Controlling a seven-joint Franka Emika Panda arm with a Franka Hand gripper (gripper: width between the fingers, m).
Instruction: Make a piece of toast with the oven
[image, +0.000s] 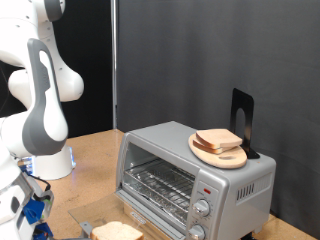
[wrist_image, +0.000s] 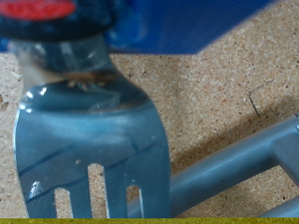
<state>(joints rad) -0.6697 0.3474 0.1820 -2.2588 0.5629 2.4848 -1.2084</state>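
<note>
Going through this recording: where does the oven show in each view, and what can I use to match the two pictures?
Exterior view: the oven stands right of centre, with a plate of bread on top; the gripper is low at that view's left edge.
Wrist view: the oven's door handle shows at the lower right; a slotted metal tool fills most of the picture.
Shared landmark: the brown tabletop.

Pale toast slice (image: 117, 232) before the open silver oven (image: 190, 172), exterior view's bottom.
</note>
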